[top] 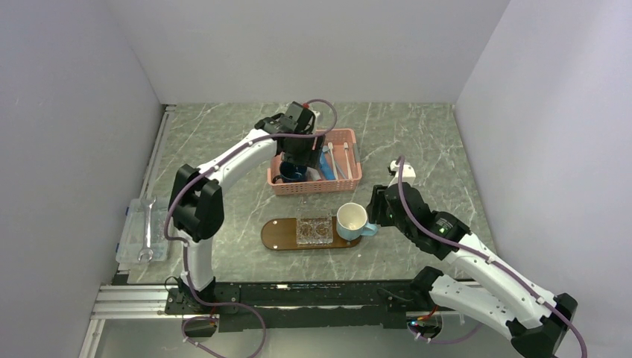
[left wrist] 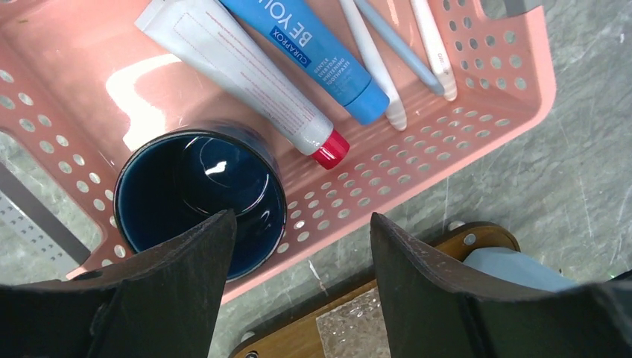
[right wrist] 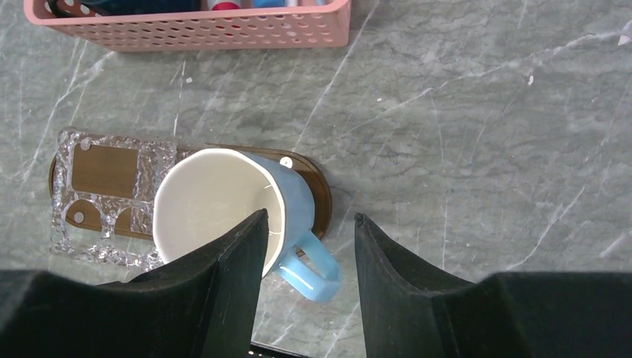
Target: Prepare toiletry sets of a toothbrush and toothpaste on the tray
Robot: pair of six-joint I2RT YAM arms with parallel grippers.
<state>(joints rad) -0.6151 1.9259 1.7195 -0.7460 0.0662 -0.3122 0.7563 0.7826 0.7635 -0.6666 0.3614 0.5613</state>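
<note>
Several white toothbrushes (left wrist: 370, 56) (top: 344, 160) lie in a pink basket (left wrist: 477, 112) (top: 350, 179) beside a blue toothpaste tube (left wrist: 313, 52) (top: 328, 162) and a white tube with a red cap (left wrist: 238, 71). The dark-brown tray (top: 276, 235) (right wrist: 322, 195) (left wrist: 288, 335) lies in front of the basket and carries no toothbrush or toothpaste. My left gripper (left wrist: 302, 220) (top: 298, 160) hangs open over the basket's near wall, one finger in front of a dark blue mug (left wrist: 200, 198). My right gripper (right wrist: 311, 216) (top: 373, 212) is open by the tray's right end.
A light blue mug (right wrist: 216, 209) (top: 352, 220) stands on the tray's right end, its handle (right wrist: 313, 265) lower than my right fingers. A clear square dish (top: 314, 231) (right wrist: 112, 224) sits mid-tray. A clear box with a wrench (top: 145, 231) lies far left.
</note>
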